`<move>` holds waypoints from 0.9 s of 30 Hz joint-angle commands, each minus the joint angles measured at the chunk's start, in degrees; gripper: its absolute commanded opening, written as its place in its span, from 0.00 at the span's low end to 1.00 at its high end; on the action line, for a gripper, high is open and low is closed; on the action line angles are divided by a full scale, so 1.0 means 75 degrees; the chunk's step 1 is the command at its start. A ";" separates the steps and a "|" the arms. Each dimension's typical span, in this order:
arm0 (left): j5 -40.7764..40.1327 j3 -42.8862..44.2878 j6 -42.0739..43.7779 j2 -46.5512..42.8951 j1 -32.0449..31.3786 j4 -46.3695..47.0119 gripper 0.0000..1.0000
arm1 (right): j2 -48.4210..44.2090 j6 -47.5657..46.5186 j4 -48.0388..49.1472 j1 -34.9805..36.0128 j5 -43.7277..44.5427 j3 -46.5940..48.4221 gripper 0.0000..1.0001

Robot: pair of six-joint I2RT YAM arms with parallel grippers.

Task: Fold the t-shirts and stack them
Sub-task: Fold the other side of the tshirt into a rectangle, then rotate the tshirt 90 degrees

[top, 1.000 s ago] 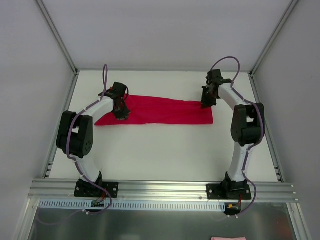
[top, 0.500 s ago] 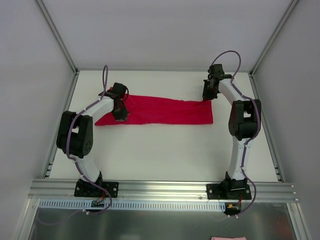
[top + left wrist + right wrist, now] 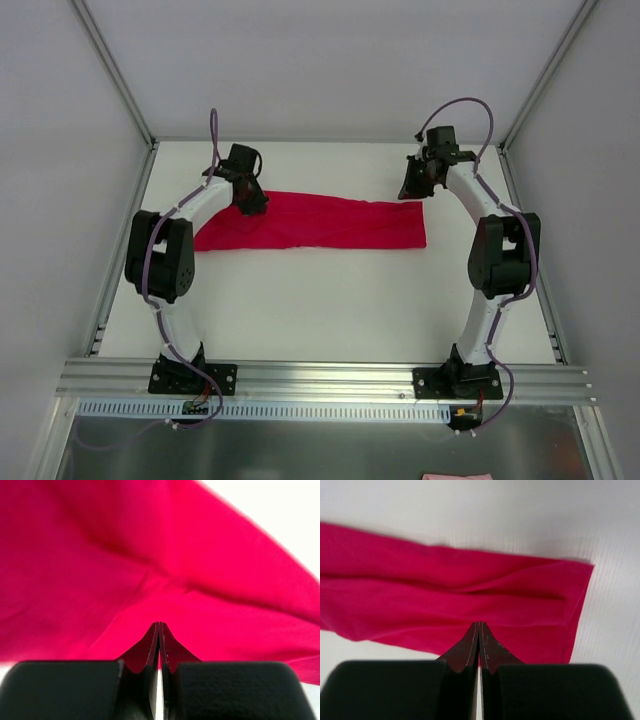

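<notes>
One crimson t-shirt (image 3: pixel 330 222) lies flat on the white table as a long folded strip running left to right. My left gripper (image 3: pixel 250 203) hovers at the strip's far edge near its left end, shut, with nothing pinched; red fabric (image 3: pixel 150 555) fills the view behind its closed fingertips (image 3: pixel 159 625). My right gripper (image 3: pixel 408 190) is just behind the strip's far right corner, shut and empty. In the right wrist view the shirt (image 3: pixel 445 590) lies below the closed tips (image 3: pixel 479 624), its right end (image 3: pixel 580 595) creased and its layers' edges not lined up.
Grey enclosure walls stand to the left, right and back of the white table (image 3: pixel 330 310). An aluminium rail (image 3: pixel 320 375) carrying both arm bases runs along the near edge. A bit of pink cloth (image 3: pixel 455 477) shows at the bottom edge, below the rail.
The left gripper has moved from the shirt's left part back to its far edge. The right gripper has drawn away from the far right corner, toward the back. The shirt stayed flat.
</notes>
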 commanded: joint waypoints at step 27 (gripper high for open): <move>0.0602 0.1287 0.0152 0.1848 -0.0047 -0.0333 0.00 | 0.1037 -0.0254 0.0808 0.1193 -0.0005 -0.0812 0.01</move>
